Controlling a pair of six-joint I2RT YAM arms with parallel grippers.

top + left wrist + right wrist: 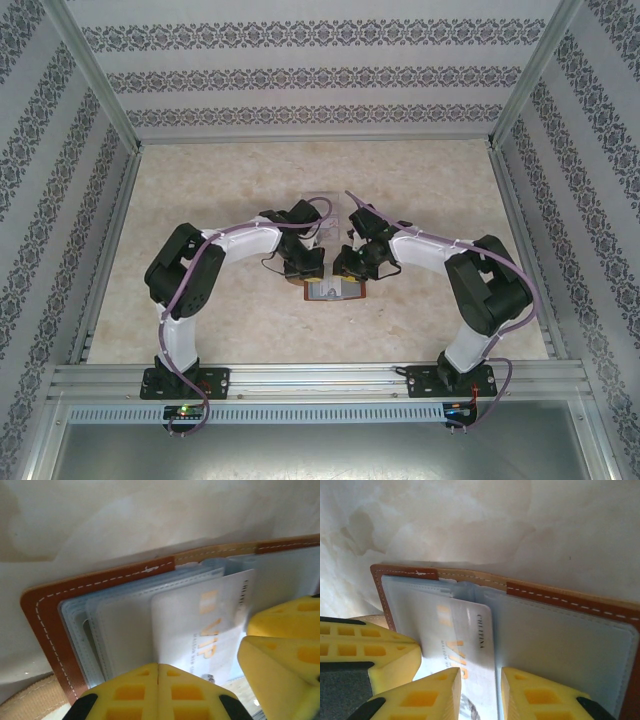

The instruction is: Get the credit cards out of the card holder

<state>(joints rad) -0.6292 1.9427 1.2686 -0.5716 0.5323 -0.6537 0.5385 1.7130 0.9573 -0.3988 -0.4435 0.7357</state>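
Reddish-brown leather card holder, open on tabletop. Left gripper, jaws together, rests on it. Right gripper, jaws apart astride whitish plastic credit card: advise a straight pull toward the right.

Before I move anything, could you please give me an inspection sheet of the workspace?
Surface: pale marbled table with faint stains.
Job's things: brown wallet lies open at the centre; a whitish card with orange letters is partly tucked in its blue-grey sleeves.
Clutter: clear tray just beyond the wallet.
Grippers: left fingers shut, over the wallet's sleeves; right fingers apart, astride the card's edge; whether they grip it cannot be told.
Cables: purple cables run along both arms.
Surroundings: patterned walls on three sides, metal rail at the near edge.
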